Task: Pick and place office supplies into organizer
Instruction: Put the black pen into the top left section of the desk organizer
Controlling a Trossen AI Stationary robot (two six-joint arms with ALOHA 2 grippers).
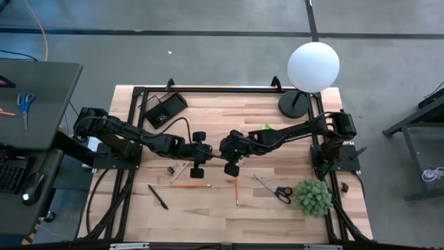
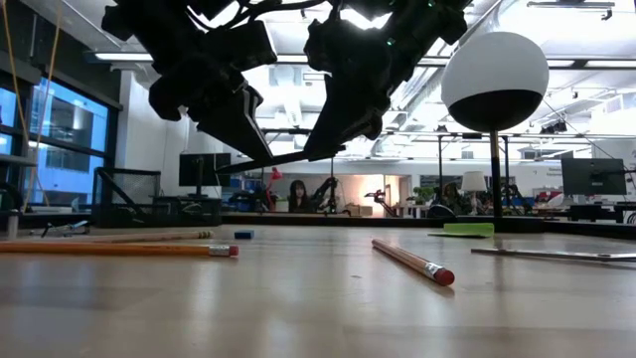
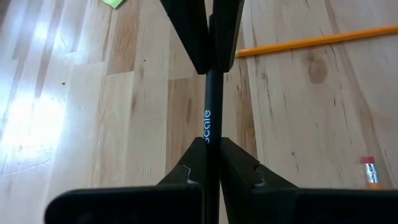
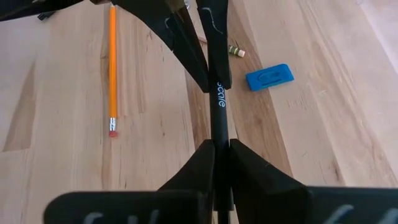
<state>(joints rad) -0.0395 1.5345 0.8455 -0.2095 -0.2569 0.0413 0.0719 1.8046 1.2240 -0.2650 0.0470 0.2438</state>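
A black pen (image 1: 215, 158) with a light-blue printed word hangs in the air over the table's middle, with both grippers shut on it. My left gripper (image 1: 207, 156) comes from the left and my right gripper (image 1: 223, 156) from the right, tips almost meeting. In the low view the pen (image 2: 290, 157) runs nearly level between them, well above the wood. The organizer (image 1: 164, 110), a black tray, sits at the far left of the table. My left gripper pinches the pen's shaft (image 3: 210, 144) between its two fingers, just beside the printed word. The fingers slant down from the table's left. The pen runs on forward from the fingertips and hangs clear of the table. My right gripper pinches the pen's shaft (image 4: 220, 127) between its two fingers, close to the printed word. Its fingers slant down from the table's right. The pen stays nearly level and lifted clear, reaching on into the other gripper.
On the wood lie an orange pencil (image 1: 189, 185), a second black pen (image 1: 157, 196), another pencil (image 1: 236, 191), scissors (image 1: 272, 189), a blue eraser (image 4: 268, 76) and a green sticky pad (image 1: 267, 128). A bushy plant (image 1: 313, 196) and a globe lamp (image 1: 312, 66) stand at the right.
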